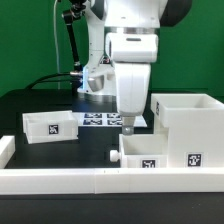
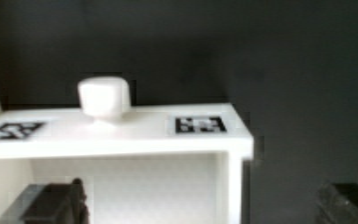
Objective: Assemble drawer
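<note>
Exterior view: the gripper point(image 1: 128, 127) is held just above a small white drawer box point(image 1: 136, 159) with a knob point(image 2: 101, 98), jaws spread wide.

The table point(image 1: 30, 100) is matt black. The drawer box point(image 1: 185, 118) at 3 o'clock in the exterior view, the tray point(image 1: 50, 126) at 9 and the knobbed panel point(image 2: 140, 145) look like smooth white plastic, slightly matt. The arm's shell point(image 1: 130, 25) is glossy white; the fingers point(image 2: 48, 205) are dull black.

Exterior view low across table point(image 1: 40, 105), wrist view close above knobbed box point(image 2: 123, 145), box point(image 1: 150, 148) shared by both.
</note>
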Robot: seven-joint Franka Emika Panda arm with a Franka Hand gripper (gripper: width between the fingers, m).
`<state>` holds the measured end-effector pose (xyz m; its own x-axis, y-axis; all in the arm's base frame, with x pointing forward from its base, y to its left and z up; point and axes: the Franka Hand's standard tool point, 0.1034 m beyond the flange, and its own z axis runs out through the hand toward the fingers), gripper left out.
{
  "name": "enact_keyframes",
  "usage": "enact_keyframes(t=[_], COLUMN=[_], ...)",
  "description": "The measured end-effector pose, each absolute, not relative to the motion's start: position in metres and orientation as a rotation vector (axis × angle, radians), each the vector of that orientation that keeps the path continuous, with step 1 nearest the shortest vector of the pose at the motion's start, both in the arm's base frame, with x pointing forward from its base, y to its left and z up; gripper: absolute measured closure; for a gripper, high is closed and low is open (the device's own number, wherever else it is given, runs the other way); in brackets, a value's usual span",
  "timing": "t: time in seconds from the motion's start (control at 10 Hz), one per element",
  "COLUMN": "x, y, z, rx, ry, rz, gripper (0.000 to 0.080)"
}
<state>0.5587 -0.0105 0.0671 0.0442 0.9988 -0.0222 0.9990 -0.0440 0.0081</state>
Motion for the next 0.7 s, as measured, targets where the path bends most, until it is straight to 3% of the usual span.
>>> enact_keyframes(t=[0.2,0.5,0.7], x=[0.561,0.558,0.559], y=[-0.034,-0.042,-0.061], z=[0.063,0.059,0.04], rx=[2.241,2.241,2.195], ry=[2.183,2.192,2.293], rz=[-0.033,-0.033,0.024], gripper=[0.0151,0.0151,0.0151])
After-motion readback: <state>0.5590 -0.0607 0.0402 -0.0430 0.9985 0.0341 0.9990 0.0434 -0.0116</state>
